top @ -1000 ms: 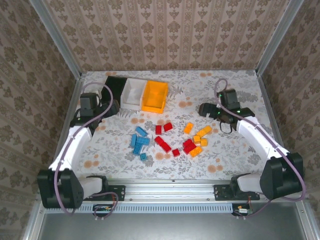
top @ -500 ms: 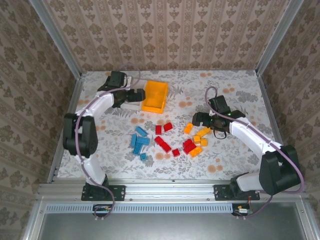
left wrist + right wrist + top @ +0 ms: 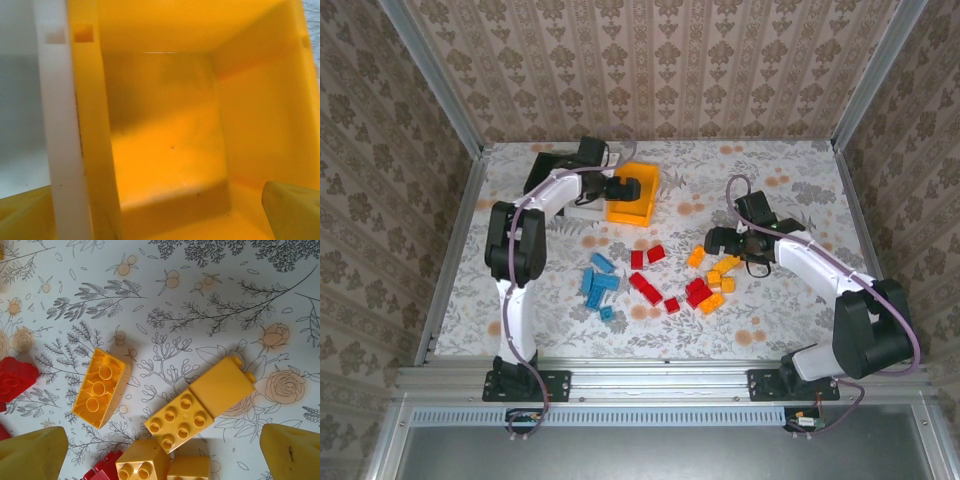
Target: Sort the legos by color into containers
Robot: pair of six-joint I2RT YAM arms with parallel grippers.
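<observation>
Well, nothing was sorted yet. The blue legos [image 3: 598, 284], the red legos [image 3: 646, 287] and the orange-yellow legos [image 3: 719, 275] all lay loose on the tabletop [image 3: 790, 170], none in the containers [image 3: 584, 209] as far as I saw. My left fingers [image 3: 630, 187] hung wide open and empty over the orange-yellow bin [image 3: 625, 214], which looked empty. My right fingers [image 3: 720, 240], also spread and empty, hovered above the orange-yellow legos.
</observation>
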